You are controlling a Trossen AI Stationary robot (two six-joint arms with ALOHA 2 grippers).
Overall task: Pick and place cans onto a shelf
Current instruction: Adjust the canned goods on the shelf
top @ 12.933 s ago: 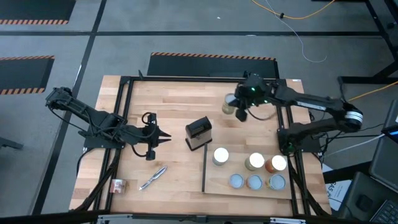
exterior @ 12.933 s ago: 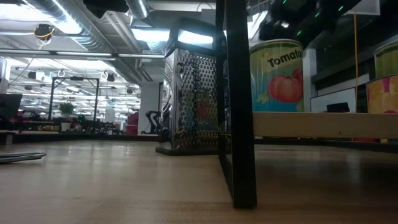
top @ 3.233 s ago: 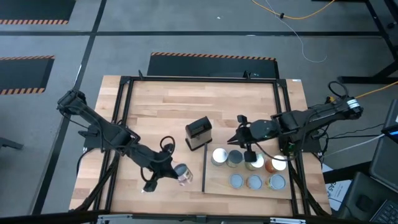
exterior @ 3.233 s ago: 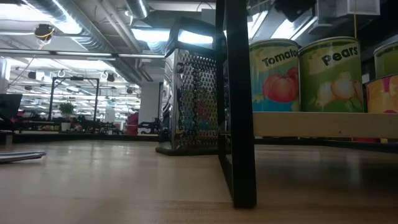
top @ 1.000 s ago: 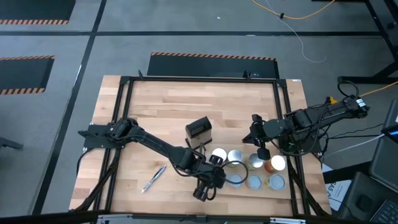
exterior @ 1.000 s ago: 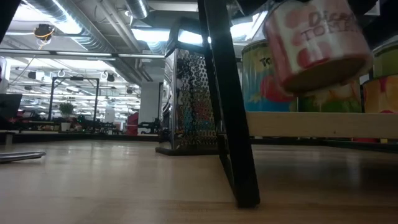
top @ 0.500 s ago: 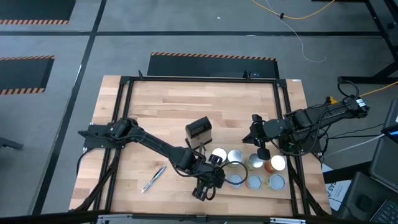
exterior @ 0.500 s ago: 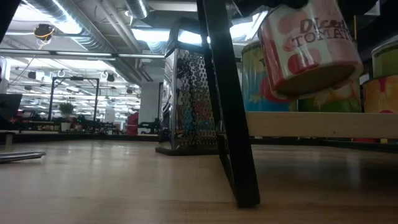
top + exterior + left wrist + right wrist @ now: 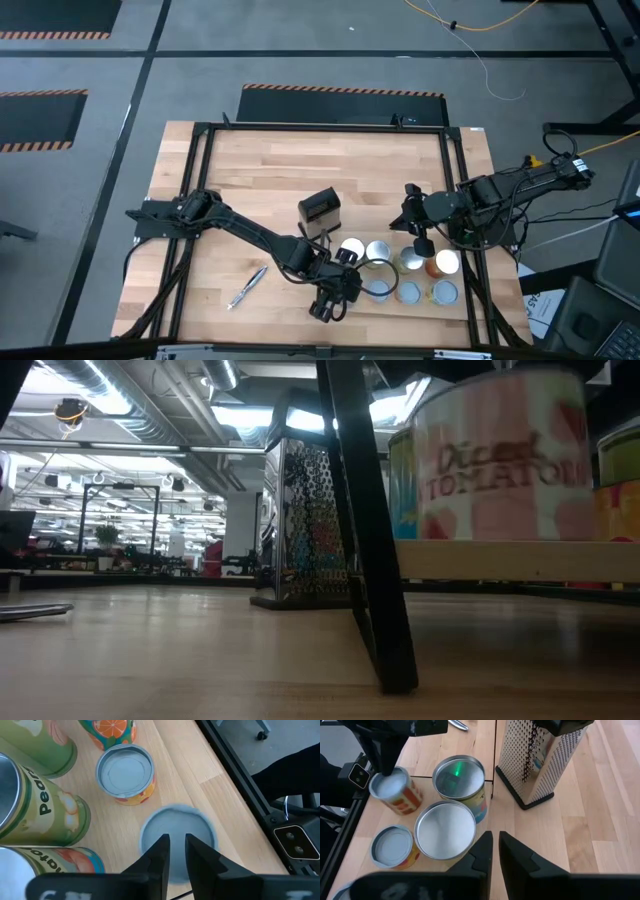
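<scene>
The shelf (image 9: 425,310) carries several cans. The "Diced Tomatoes" can (image 9: 505,460), with a silver-blue top (image 9: 177,842) and an orange-red label (image 9: 395,790), stands upright near the shelf's near left corner (image 9: 378,290). It shows blurred. My left gripper (image 9: 175,840) is right above its top, pointing down, with a narrow gap between the fingers and nothing seen in it. My right gripper (image 9: 421,243) is shut and empty above the shelf's far cans (image 9: 445,830). My left gripper's fingertips (image 9: 162,842) stand over the middle of the can's top. One finger (image 9: 385,767) reaches the top's edge in the right wrist view. I cannot tell whether it touches the can.
A black-topped metal grater (image 9: 320,215) stands just beyond the shelf's far left corner. A thin silver tool (image 9: 245,287) lies on the table left of the shelf. The shelf's black bar (image 9: 365,520) runs along its left side. The far half of the table is bare wood.
The tomato can hung tilted and clear of the shelf below my left gripper. It has come down and now stands upright on the shelf, closer to the table's near edge. Both arms have visibly moved.
</scene>
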